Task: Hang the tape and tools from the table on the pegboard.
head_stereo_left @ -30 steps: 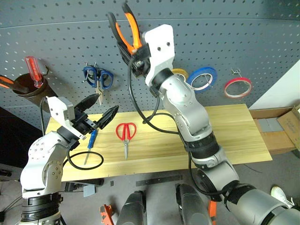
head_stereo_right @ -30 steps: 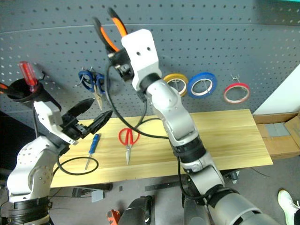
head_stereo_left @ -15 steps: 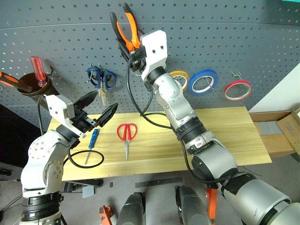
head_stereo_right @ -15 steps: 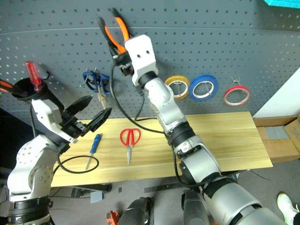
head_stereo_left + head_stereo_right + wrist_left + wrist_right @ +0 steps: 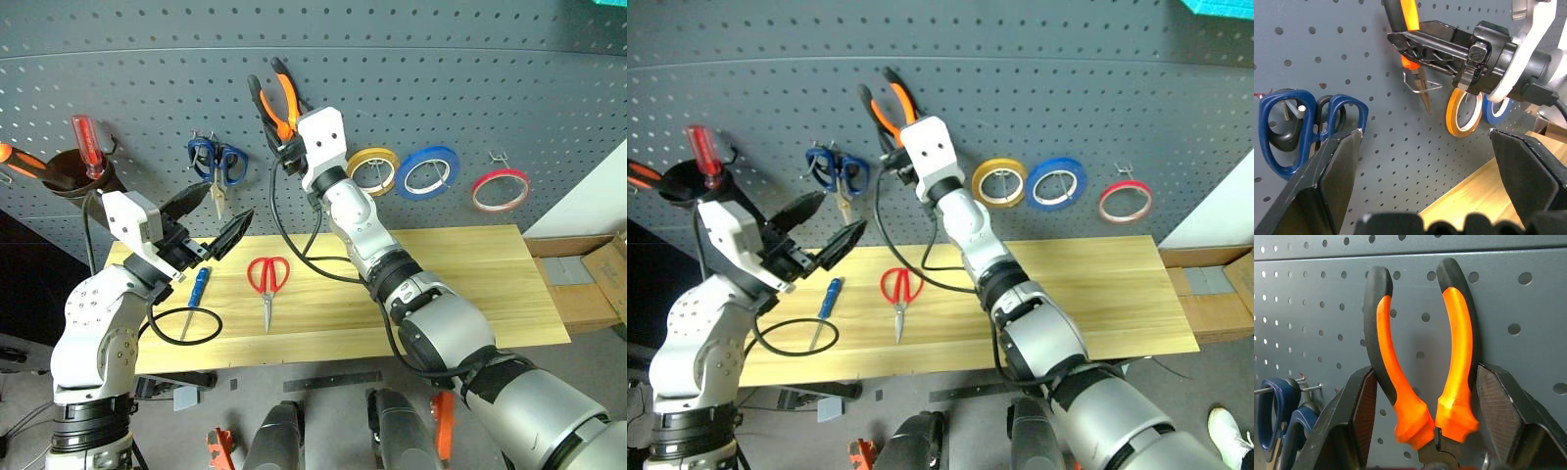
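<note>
The grey pegboard (image 5: 490, 88) stands behind a yellow wooden table (image 5: 470, 284), with cardboard boxes (image 5: 588, 274) off the table's end. Over the last second the right gripper (image 5: 284, 137) has come down the pegboard, clenched on the pliers (image 5: 277, 103), handles up, nose at a wire hook (image 5: 1422, 85) just beside the yellow roll (image 5: 374, 166). Hanging looks close. The red tape (image 5: 500, 189) already hangs beyond the blue roll (image 5: 428, 168). The red scissors (image 5: 265, 284) and blue screwdriver (image 5: 193, 297) lie on the table under the left gripper (image 5: 211, 230), spread wide, empty.
</note>
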Robot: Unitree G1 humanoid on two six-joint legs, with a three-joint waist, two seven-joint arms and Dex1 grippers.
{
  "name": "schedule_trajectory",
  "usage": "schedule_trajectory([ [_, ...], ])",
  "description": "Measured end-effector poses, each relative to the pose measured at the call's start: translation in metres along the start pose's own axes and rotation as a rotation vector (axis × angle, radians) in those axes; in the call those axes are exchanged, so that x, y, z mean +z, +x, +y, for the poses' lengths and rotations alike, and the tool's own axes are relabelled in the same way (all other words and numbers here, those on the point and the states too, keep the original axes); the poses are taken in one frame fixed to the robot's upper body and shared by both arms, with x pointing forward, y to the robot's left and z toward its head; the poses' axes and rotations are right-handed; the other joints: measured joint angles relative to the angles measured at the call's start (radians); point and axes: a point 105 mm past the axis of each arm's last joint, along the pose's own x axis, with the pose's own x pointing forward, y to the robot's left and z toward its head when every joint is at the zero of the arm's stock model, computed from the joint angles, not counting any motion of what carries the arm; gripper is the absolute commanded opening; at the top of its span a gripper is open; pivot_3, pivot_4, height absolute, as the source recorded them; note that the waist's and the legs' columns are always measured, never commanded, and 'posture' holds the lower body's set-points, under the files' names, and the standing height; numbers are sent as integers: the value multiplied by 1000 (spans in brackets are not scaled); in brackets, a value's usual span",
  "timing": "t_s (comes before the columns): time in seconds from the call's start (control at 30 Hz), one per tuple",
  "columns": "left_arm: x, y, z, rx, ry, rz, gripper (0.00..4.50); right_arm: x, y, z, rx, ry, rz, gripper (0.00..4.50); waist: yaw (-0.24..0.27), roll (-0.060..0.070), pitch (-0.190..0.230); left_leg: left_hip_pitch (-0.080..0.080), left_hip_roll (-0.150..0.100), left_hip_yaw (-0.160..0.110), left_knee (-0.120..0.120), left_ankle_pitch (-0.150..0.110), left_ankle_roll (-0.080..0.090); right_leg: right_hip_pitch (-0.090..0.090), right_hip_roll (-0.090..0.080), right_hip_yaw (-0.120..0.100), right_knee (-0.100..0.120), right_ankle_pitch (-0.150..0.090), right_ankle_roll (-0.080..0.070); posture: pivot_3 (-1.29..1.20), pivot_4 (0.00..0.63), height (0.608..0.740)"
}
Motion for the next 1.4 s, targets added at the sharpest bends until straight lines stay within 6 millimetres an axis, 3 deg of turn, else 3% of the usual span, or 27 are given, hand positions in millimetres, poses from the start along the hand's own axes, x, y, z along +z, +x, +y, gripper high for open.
schedule_trajectory([
  [0.17, -1, 1, 2, 8, 12, 3, 4500, -1, 0, 1, 0, -27, 5, 4457, 3, 0, 0, 0, 0, 0, 0, 1, -1, 0, 1, 0, 0, 1, -2, 85, 180, 740],
  [0.4, -7, 4, 3, 9, 13, 15, 4500, 1, 1, -8, -83, -57, 15, 4457, 10, 0, 0, 1, 5, 0, 0, 3, -3, 1, 8, -2, 1, 7, -8, 61, 187, 740],
  [0.6, -10, 8, 3, 20, 5, 14, 4500, 43, -12, -18, -132, -34, -157, 4457, 13, 0, 0, 1, 17, 6, -1, 3, -4, -1, 17, -1, 0, 8, -10, 40, 199, 740],
  [0.73, -20, 6, 5, 57, -11, 60, 4500, 75, -29, -10, -71, -11, -230, 4457, 4, 0, 0, 1, 17, 8, -1, 2, -4, -2, 17, 1, -1, 8, -10, 34, 207, 740],
  [0.8, -38, 0, 2, 91, -38, 151, 4500, 86, -42, 1, -3, 46, -229, 4457, -1, 1, 0, 1, 17, 8, -1, 2, -3, -1, 17, 1, -1, 8, -10, 27, 215, 740],
  [0.9, -77, -15, -3, 164, -83, 352, 4500, 70, -65, 20, 127, 150, -84, 4457, -2, 1, 0, 2, 17, 7, -1, 1, -2, -1, 18, 1, -1, 8, -10, 18, 223, 740],
  [1.03, -120, -42, -10, 257, -116, 638, 4500, 27, -109, 30, 290, 223, 247, 4457, 6, 1, 0, 2, 17, 6, 0, 1, -2, 1, 18, -1, -1, 9, -11, 2, 233, 740],
  [1.23, -153, -52, -22, 330, -146, 878, 4500, -6, -163, 43, 488, 270, 610, 4457, 6, 2, 0, 6, 18, 6, 0, 2, -2, 5, 19, -2, 0, 9, -12, -13, 245, 740],
  [1.4, -170, -41, -42, 320, -244, 947, 4500, -11, -174, 48, 515, 289, 693, 4457, 0, 2, 0, 6, 18, 6, 0, 2, -2, 5, 18, -1, -1, 9, -12, -23, 250, 740],
])
